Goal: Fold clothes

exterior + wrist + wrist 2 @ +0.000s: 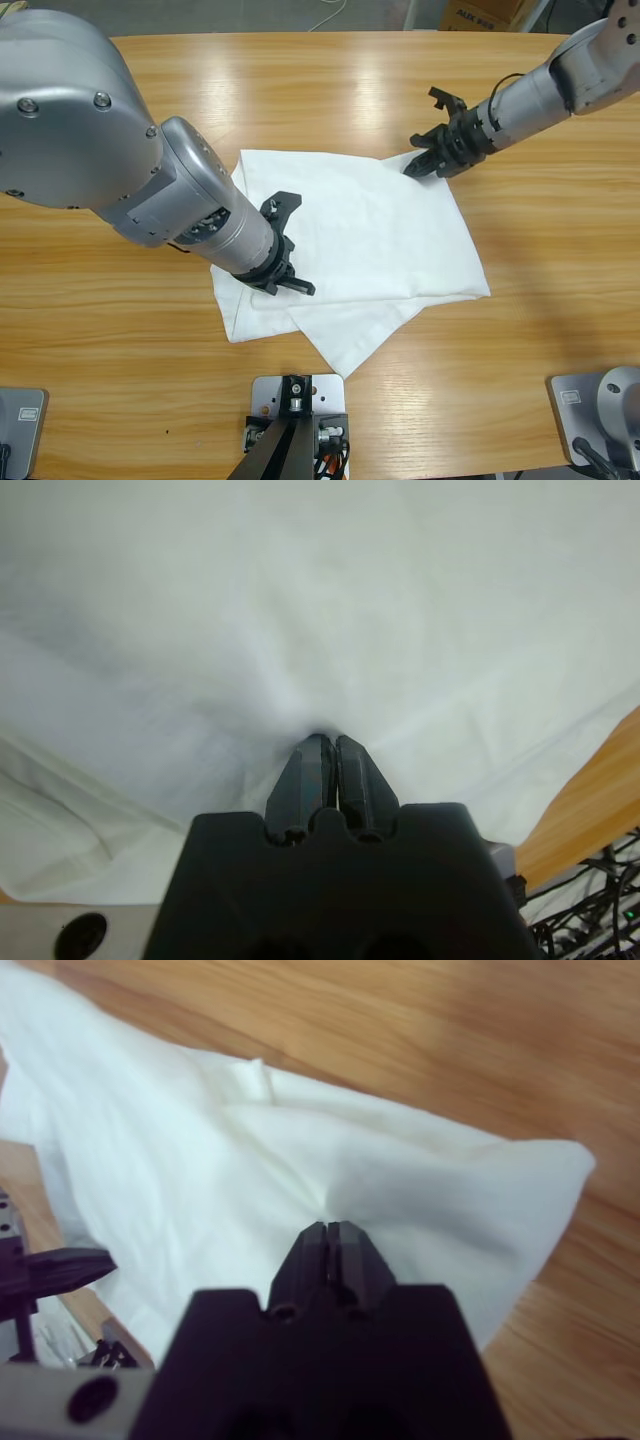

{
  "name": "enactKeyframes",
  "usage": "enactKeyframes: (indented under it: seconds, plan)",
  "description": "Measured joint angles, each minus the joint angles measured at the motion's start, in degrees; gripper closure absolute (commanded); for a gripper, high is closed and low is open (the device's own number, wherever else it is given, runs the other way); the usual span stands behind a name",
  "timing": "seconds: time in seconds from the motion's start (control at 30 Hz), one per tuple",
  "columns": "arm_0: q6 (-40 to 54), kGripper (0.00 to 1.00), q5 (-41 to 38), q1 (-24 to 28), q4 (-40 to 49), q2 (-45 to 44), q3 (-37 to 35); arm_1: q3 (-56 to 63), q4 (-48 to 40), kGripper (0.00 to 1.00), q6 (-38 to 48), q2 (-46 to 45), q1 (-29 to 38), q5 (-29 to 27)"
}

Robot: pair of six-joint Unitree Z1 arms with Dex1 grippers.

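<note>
The clothes are one white T-shirt (380, 230), lying partly folded and rumpled on the middle of the wooden table (300, 90), with a corner of a lower layer poking out toward the front edge. My left gripper (290, 272) presses down at the shirt's front left part; in the left wrist view it (330, 740) is shut, with the cloth (300, 600) puckered at its tips. My right gripper (413, 169) is at the shirt's far right corner. In the right wrist view it (333, 1228) is shut on a pinch of the fabric (350, 1160).
Bare wood surrounds the shirt on all sides. A cardboard box (480, 12) and a white cable (330, 14) lie beyond the table's far edge. The left arm's large elbow (70, 110) hangs over the table's left part.
</note>
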Motion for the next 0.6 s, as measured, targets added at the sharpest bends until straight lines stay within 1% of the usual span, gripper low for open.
enactKeyframes:
  seconds: [0.13, 0.33, 0.6]
  plan:
    - [-0.05, 1.0, -1.19, 0.0, -0.14, -0.06, 1.03, 0.0, -0.76, 1.0, 0.0, 2.09, -0.01, -0.82]
    - [-0.7, 1.0, -1.73, 0.0, -0.36, -0.31, 1.93, 0.01, -3.91, 1.0, 0.0, 2.74, -1.44, -1.09]
    - [-1.77, 1.0, -1.77, -0.38, -0.42, -0.36, 2.11, -0.01, -6.34, 1.0, 0.0, 2.88, -3.42, -4.06]
